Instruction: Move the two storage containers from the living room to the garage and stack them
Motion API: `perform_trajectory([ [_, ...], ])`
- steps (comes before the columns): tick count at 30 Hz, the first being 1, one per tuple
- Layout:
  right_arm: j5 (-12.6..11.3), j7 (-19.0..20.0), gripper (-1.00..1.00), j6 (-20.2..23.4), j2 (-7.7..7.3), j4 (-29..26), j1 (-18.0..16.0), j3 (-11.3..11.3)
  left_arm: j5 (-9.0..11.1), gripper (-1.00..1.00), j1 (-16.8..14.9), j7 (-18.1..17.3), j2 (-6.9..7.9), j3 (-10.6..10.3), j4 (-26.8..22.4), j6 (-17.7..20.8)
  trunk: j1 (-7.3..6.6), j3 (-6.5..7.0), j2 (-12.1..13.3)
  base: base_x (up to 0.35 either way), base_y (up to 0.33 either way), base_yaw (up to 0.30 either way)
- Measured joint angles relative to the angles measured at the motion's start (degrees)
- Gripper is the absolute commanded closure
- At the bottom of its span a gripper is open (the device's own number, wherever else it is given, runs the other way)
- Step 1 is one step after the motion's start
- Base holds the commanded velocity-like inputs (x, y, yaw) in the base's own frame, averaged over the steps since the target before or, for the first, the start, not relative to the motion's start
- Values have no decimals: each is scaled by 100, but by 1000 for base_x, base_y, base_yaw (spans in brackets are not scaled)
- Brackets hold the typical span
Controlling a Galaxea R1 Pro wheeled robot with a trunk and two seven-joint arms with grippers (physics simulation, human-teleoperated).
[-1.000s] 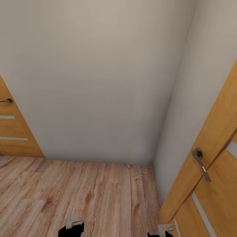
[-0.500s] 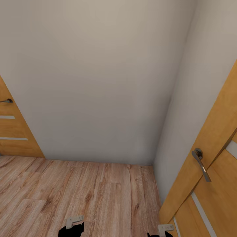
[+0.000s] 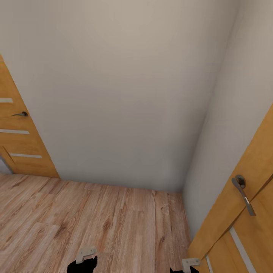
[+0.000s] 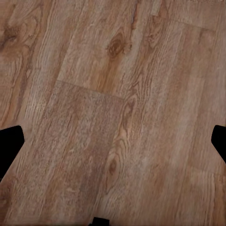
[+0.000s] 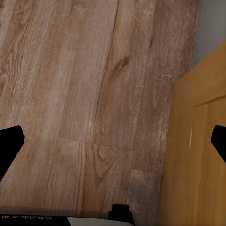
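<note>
The two storage containers are out of view, and so is the garage. I face a bare corner of off-white walls [image 3: 125, 94] above a light wood-plank floor [image 3: 98, 223]. My left gripper [image 4: 113, 146] hangs over the planks, its black fingertips [image 4: 10, 143] far apart and nothing between them. My right gripper [image 5: 113, 146] is also open and empty, over planks next to an orange wooden door [image 5: 197, 155]. The ends of my left arm [image 3: 85, 259] and right arm [image 3: 187, 265] show low in the head view.
An orange wooden door [image 3: 19, 144] with a handle [image 3: 21, 113] stands at the left. Another orange door [image 3: 242, 212] with a metal lever handle [image 3: 242, 193] stands close at the right, near my right arm. The walls meet in a corner [image 3: 189, 167] ahead.
The whole head picture has shifted to the right, so the camera has turned left. More of the left door shows. The arms hold the same pose.
</note>
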Motion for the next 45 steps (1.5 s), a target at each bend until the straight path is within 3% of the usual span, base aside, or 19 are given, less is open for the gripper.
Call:
perform_trajectory([
  [19, -1, 0, -100, 0, 0, 0, -2, 2, 0, -100, 0, 0, -6, 0, 0, 1, 0, 0, 0, 0, 0, 262],
  [37, -1, 0, -100, 1, -1, -3, 3, 6, 2, -100, -1, 0, -9, 1, 3, 10, 0, 0, 0, 103, 0, 13],
  [45, -1, 0, -100, 1, -1, -2, 3, 7, 1, -100, -1, 0, -32, 0, 1, 10, -3, 0, -1, 286, 0, 0],
])
